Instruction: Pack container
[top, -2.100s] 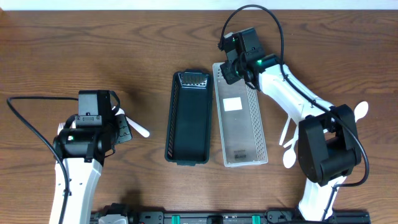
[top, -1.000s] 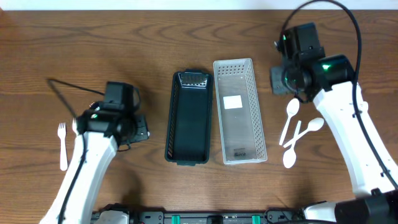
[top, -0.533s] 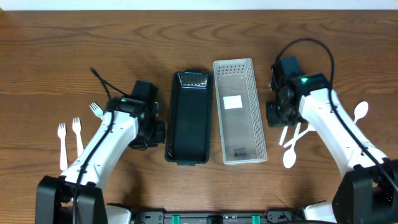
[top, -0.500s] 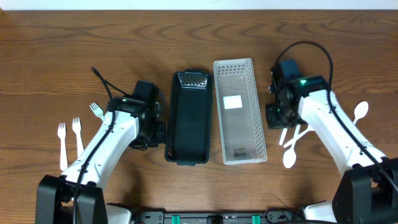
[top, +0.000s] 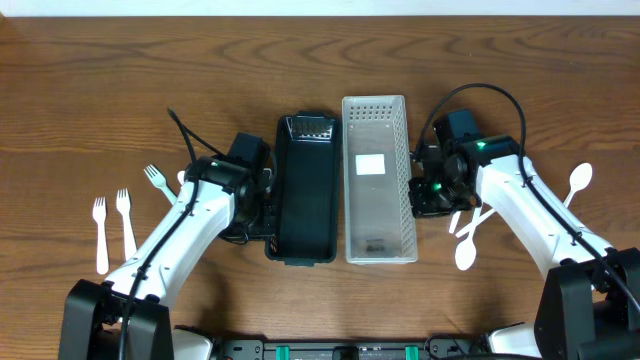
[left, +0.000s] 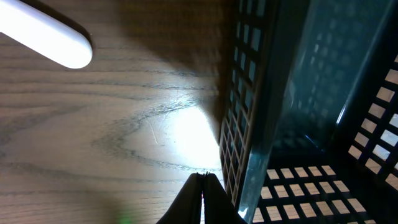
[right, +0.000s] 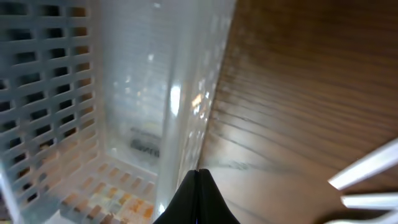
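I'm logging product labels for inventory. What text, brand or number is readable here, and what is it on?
White sticker inside the clear basket: too small to read.
Dark marking on its floor: blurred, unreadable.
Pale patch at the far end of the black basket: no legible text.

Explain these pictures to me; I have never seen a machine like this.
These are two white robot arms at a wooden table, each ending in a two-finger hand. One picture looks down from above; the other two come from cameras on the wrists. In the middle lie a black basket and a clear basket, no cutlery in either. White forks lie left, white spoons right. The left hand is shut beside the black basket's outer wall, the right hand shut beside the clear basket's. Neither holds anything.
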